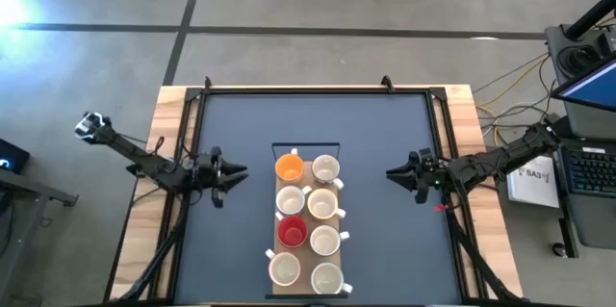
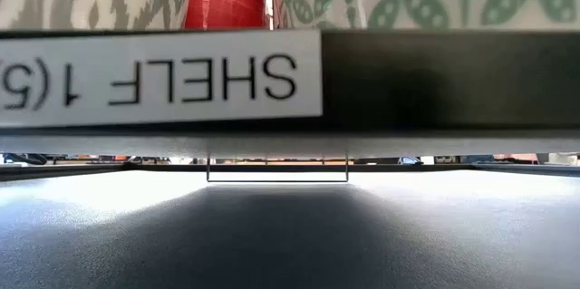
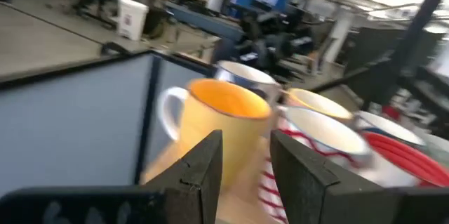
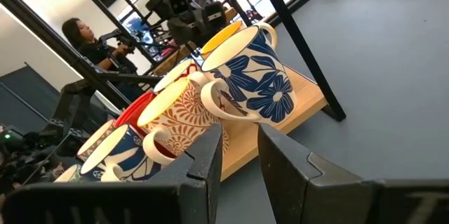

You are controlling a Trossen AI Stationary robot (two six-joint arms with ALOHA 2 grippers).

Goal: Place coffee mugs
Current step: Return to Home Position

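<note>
From my overhead feed, the eight coffee mugs [image 1: 325, 240] stand in two rows of four on the wooden shelf board [image 1: 306, 218], in the middle of the dark table [image 1: 385, 134]. The orange mug [image 1: 289, 166] is at the far end of the left row. The red mug [image 1: 292, 232] is third along in that row, and the other six are white or cream inside.

The left gripper [image 1: 231, 174] hovers just left of the board, level with the orange mug. Its wrist camera shows the fingers [image 3: 203, 164] slightly parted with nothing between them. The right gripper [image 1: 397, 174] is further off on the opposite side and points at the board. Its fingers [image 4: 280, 161] are also parted and empty. On its camera the nearest mug is one with blue flowers [image 4: 252, 73].

From table height I see an upside-down label [image 2: 159, 76] reading "SHELF 1(5" across the board's edge. The red mug sits above it between patterned ones. A person [image 4: 78, 33] is in the room behind.
</note>
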